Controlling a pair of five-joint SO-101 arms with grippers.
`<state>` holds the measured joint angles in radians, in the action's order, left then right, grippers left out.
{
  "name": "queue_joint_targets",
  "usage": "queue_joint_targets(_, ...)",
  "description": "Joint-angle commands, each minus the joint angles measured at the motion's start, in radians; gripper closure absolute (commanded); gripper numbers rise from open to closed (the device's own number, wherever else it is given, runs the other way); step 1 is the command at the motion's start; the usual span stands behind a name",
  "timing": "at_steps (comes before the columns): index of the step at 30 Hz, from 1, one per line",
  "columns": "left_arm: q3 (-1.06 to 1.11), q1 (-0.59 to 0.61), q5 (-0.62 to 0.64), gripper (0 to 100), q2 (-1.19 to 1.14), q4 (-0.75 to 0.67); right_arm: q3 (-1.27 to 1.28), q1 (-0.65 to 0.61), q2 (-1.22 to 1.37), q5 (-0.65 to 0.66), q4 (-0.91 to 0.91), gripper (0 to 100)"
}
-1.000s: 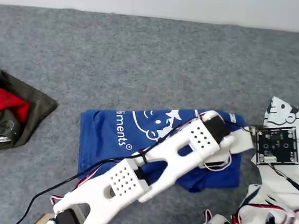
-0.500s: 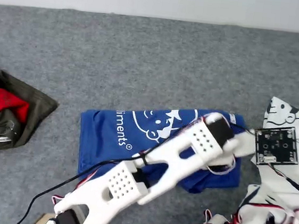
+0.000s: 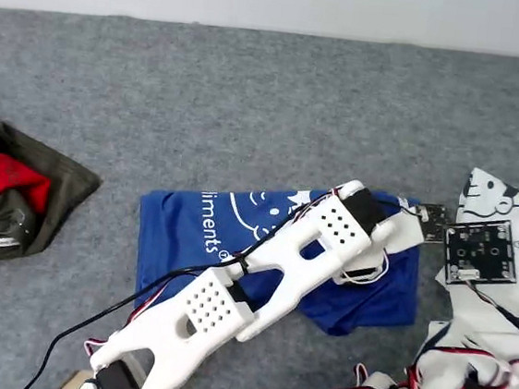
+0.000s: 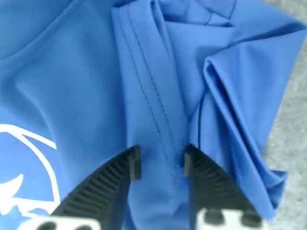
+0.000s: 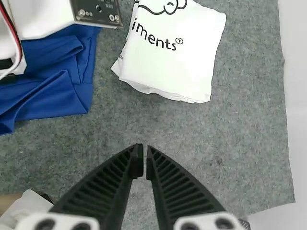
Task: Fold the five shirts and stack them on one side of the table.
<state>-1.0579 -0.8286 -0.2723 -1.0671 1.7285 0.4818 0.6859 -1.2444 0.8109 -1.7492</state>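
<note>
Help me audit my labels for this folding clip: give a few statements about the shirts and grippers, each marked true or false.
1. The left gripper is open over the blue shirt. True.
2. The right gripper holds the white shirt. False: it is shut on nothing, above the bare grey mat, and the white shirt lies apart from it.
3. The white shirt is folded into a compact packet. True.
4. The blue shirt is stacked on top of the white shirt. False: the two lie side by side on the mat.
5. A pile of crumpled shirts lies across the table from the white shirt. True.
</note>
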Motion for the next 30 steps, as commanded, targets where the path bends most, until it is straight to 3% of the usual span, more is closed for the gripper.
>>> queue_joint_targets(1, -0.018, -0.003, 0.005, 90, 0.008, 0.023, -0.006, 0.007, -0.001, -0.005, -0.022, 97.2)
queue_joint_targets(11, -0.010, -0.081, 0.005, 98, 0.057, 0.026, -0.006, 0.007, -0.001, -0.006, -0.022, 97.2)
queue_joint_targets(30, -0.007, -0.130, 0.009, 98, 0.196, 0.028, -0.006, 0.007, -0.001, -0.008, -0.022, 97.2)
